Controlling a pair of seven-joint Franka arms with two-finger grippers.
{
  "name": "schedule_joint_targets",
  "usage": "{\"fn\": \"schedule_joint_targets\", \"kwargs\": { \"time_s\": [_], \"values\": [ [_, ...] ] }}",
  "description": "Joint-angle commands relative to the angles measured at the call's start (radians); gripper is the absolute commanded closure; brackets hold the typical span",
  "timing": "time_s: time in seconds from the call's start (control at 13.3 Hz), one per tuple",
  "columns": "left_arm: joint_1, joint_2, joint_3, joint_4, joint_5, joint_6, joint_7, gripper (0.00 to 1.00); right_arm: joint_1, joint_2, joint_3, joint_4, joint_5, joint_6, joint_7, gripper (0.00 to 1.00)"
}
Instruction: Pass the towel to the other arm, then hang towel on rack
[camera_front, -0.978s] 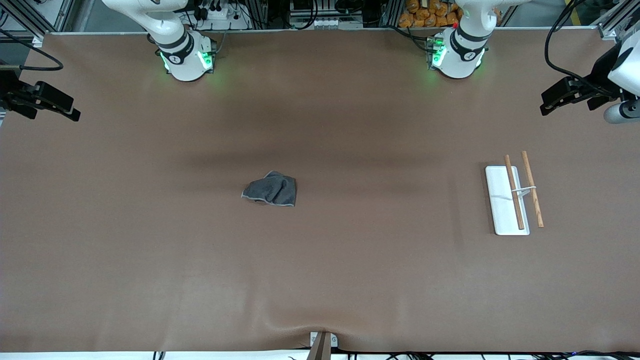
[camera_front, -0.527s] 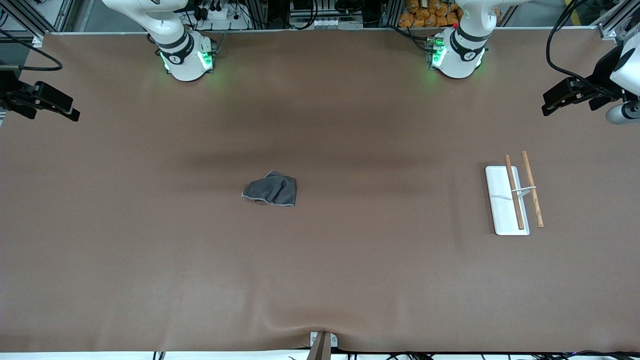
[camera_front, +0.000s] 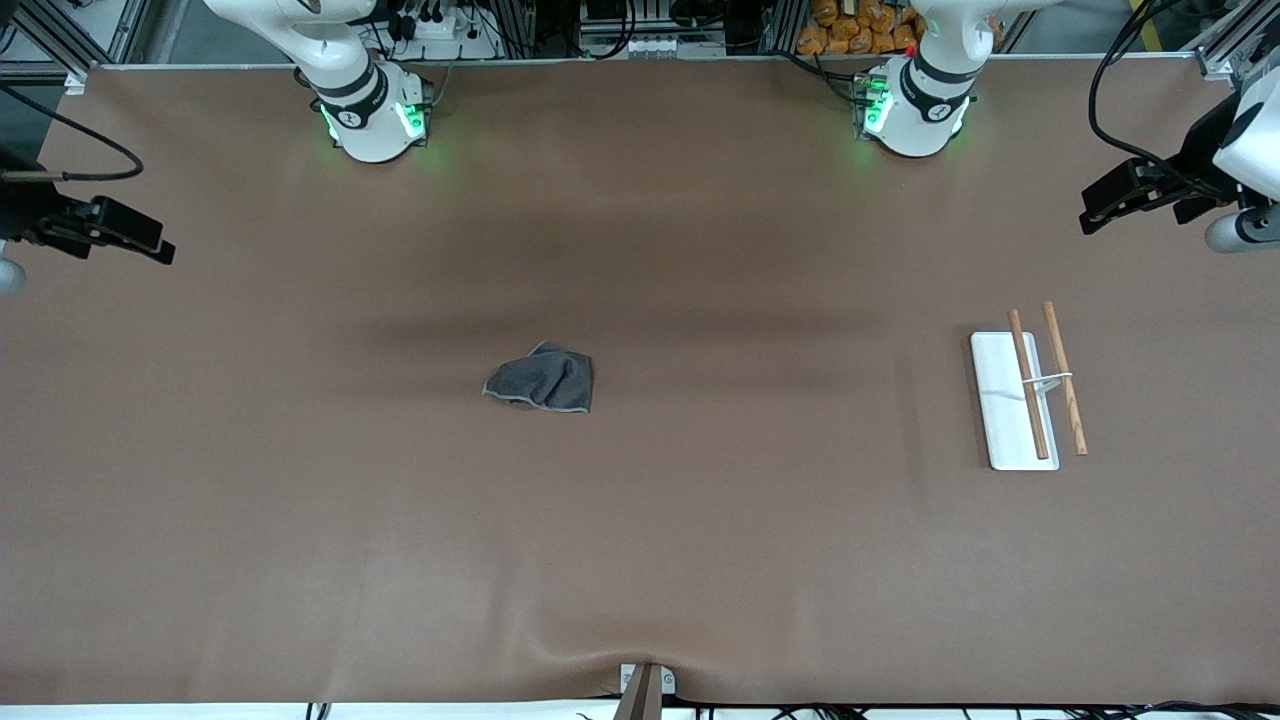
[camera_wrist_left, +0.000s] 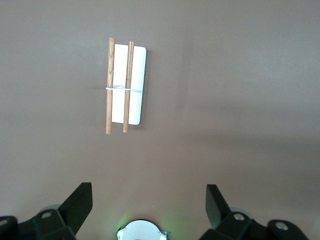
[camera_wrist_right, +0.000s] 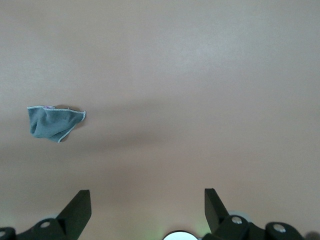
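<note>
The dark grey towel (camera_front: 540, 381) lies crumpled on the brown table near its middle, somewhat toward the right arm's end. It also shows in the right wrist view (camera_wrist_right: 52, 123). The rack (camera_front: 1000, 400), a white base with two brown rods, stands toward the left arm's end and shows in the left wrist view (camera_wrist_left: 140, 85). My right gripper (camera_front: 160, 248) is open and empty, high over the table's edge at the right arm's end. Its jaws (camera_wrist_right: 146, 202) are spread wide. My left gripper (camera_front: 1095, 212) is open and empty, high over the left arm's end, with its jaws (camera_wrist_left: 147, 197) spread wide.
The two arm bases (camera_front: 375, 115) (camera_front: 912, 110) stand along the table's edge farthest from the front camera. A small metal clamp (camera_front: 645, 685) sits at the table's nearest edge. Cables and orange items lie off the table past the bases.
My right gripper has shifted a little toward the table's middle and lower in the front view. My left gripper has barely moved. Towel and rack are unchanged.
</note>
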Motion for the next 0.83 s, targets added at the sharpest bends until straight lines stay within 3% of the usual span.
{"fn": "schedule_joint_targets", "kwargs": {
  "time_s": [0.0, 0.75],
  "values": [
    [0.000, 0.011, -0.005, 0.017, 0.017, -0.008, 0.010, 0.00, -0.009, 0.020, 0.006, 0.022, -0.033, -0.002, -0.012, 0.00],
    [0.003, 0.012, -0.005, 0.008, 0.011, -0.008, 0.010, 0.00, -0.004, 0.111, 0.007, 0.021, -0.037, -0.008, -0.054, 0.00]
  ]
}}
